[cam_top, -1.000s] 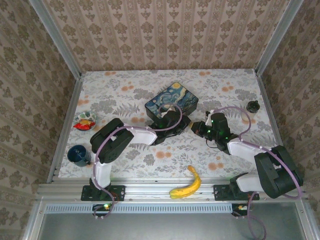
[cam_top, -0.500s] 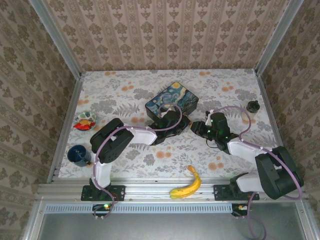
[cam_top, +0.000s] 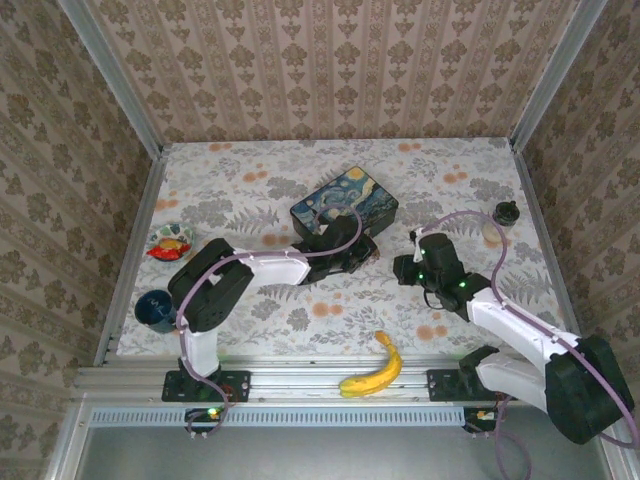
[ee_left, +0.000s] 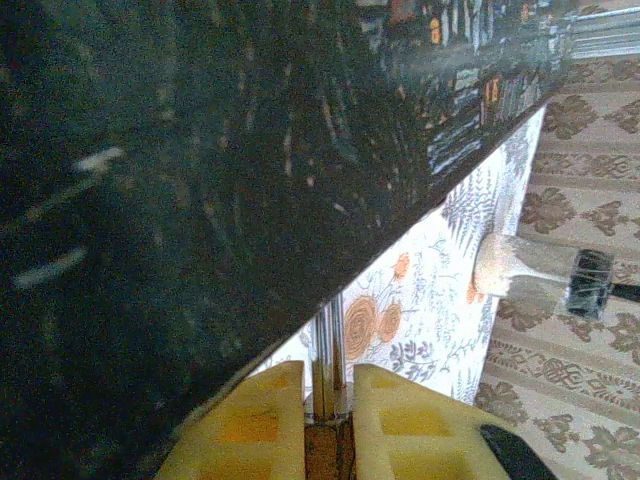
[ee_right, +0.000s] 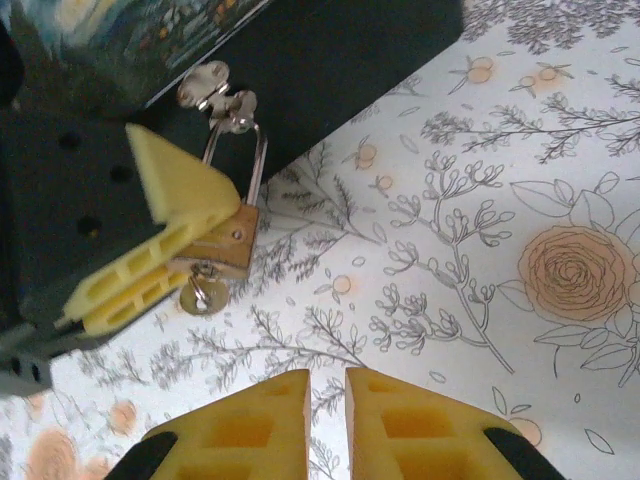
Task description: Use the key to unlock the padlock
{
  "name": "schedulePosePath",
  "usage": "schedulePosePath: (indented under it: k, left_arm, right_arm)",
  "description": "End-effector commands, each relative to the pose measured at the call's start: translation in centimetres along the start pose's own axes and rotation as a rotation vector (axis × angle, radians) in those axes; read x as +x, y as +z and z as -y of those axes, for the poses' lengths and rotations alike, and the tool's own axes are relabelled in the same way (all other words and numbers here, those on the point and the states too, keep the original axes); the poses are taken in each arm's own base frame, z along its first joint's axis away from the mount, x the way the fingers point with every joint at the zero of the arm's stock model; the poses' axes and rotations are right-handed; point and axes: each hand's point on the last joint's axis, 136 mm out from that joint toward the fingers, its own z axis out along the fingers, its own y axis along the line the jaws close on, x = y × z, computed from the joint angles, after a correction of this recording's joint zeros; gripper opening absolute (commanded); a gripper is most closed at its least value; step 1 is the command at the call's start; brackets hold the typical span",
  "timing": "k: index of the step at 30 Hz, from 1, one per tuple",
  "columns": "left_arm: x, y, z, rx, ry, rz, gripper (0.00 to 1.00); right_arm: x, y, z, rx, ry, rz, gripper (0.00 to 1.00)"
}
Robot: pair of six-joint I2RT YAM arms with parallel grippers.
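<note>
- Top external: table (cam_top: 250, 190) under a pale cloth of grey ferns and orange blooms, boxed in by damask-papered walls (cam_top: 330, 70) and aluminium rails (cam_top: 300, 385).
- Banana (cam_top: 377, 366) at the near edge, well behind both grippers, between the arm bases.
- Blue cup (cam_top: 155, 308) and a colourful packet (cam_top: 168, 243) far off to the left of the left gripper (cam_top: 362, 247); small black pot (cam_top: 506, 212) well to the right of the right gripper (cam_top: 405, 268), a little beyond it.
- Left arm stretched low over the cloth, forward and rightward, its tool just beside the near corner of the starry-night tin (cam_top: 343, 200).
- Right wrist: left gripper's yellow fingers clamped on the brass padlock (ee_right: 228, 248), thin silvery shackle (ee_right: 258, 170) rising toward the tin's dark side; silvery key-like bits (ee_right: 215, 92) bunched at the shackle's top.
- Small silvery key (ee_right: 205, 296) touching the padlock's underside; inserted or merely hanging, cannot tell.
- Right arm bent forward and leftward, tool low over the cloth, padlock ahead and to the left of it, apart from its tips.
- Right gripper narrow, only a slim gap between its yellow pads, nothing held.
</note>
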Motion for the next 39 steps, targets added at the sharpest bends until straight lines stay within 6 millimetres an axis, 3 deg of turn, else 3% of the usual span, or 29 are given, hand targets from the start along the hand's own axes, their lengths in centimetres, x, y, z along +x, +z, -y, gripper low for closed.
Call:
schedulePosePath:
  k: [1,8,15,30,39]
  left_arm:
    - [1.0,-1.2,-1.2,-0.096,-0.018,-0.058,0.00]
    - [1.6,-1.1,-1.8,-0.118,-0.063,-0.093,0.00]
    - [1.5,-1.2,-1.9,-0.118,-0.078,-0.096,0.00]
    - [2.1,-0.7,-1.6,-0.101,-0.097,-0.137,0.00]
    - [2.4,-0.8,-1.3,-0.091,-0.099,-0.158,0.00]
  right_arm:
    - [-1.1,-0.5,-0.5,0.063,-0.137,0.025,0.18]
    - [-1.0,1.0,-3.4,0.068,-0.301,0.006,0.20]
    - [-1.0,2.0,-4.8,0.050,-0.370,-0.005,0.22]
    - [-1.9,3.4,-5.6,0.076,-0.437,0.025,0.24]
    - [-2.0,4.9,-4.9,0.130,-0.473,0.028,0.24]
